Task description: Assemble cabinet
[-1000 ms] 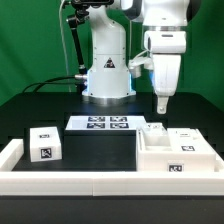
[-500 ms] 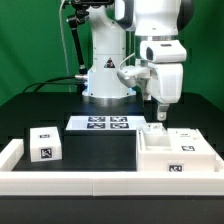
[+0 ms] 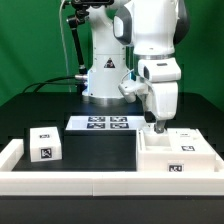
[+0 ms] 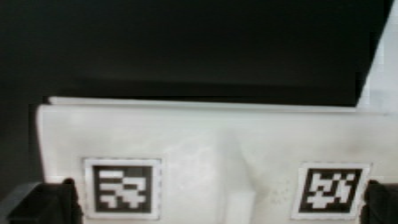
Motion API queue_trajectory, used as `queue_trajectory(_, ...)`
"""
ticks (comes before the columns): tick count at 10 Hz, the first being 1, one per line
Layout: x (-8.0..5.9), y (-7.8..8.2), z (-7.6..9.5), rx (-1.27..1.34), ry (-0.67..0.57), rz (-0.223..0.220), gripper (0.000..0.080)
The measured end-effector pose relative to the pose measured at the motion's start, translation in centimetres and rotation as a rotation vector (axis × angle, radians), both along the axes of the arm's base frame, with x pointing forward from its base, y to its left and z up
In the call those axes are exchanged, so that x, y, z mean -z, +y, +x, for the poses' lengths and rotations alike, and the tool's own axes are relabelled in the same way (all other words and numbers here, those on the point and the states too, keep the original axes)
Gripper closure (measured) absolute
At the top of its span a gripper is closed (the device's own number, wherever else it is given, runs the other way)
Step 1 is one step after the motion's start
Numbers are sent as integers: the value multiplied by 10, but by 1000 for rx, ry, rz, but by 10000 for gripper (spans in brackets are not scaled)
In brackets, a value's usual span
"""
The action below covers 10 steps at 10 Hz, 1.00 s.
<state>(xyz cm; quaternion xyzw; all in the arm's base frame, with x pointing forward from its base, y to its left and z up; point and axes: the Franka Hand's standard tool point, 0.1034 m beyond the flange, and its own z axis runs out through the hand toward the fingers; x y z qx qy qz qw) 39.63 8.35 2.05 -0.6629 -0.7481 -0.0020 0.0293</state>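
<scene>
The large hollow box (image 3: pixel 178 160) lies at 4 o'clock on the table (image 3: pixel 40 100), with its opening upward and its long axis running 9-to-3. The gripper (image 3: pixel 157 124) points straight down over the box's 11 o'clock corner, jaws spread wide, flanking a small tagged panel (image 4: pixel 214 150).

Black table (image 3: pixel 40 105) carries 1 small cube (image 3: pixel 44 143) at lower left, the marker board (image 3: pixel 105 124) at centre, 1 large box (image 3: pixel 178 158) at lower right

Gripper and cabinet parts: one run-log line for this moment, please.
gripper: open, nothing held | position: over small panel by large box | small cube: apart, exterior view's left
</scene>
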Motion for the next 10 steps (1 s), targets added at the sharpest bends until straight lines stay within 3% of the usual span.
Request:
queue_trajectory(3, 7, 2, -3, 15, 16, 2, 2)
queue_trajectory(4, 8, 2, -3, 15, 18, 3, 88)
queue_trajectory(5, 8, 2, -3, 16, 18, 2, 224)
queue_trajectory(6, 8, 2, -3, 17, 18, 2, 224)
queue_trajectory(7, 8, 1, -3, 18, 18, 2, 415)
queue_trajectory(8, 8, 1, -3, 19, 19, 2, 415)
queue_trajectory(9, 8, -1, -3, 20, 19, 1, 597)
queue_trajectory(10, 8, -1, -2, 19, 17, 1, 722)
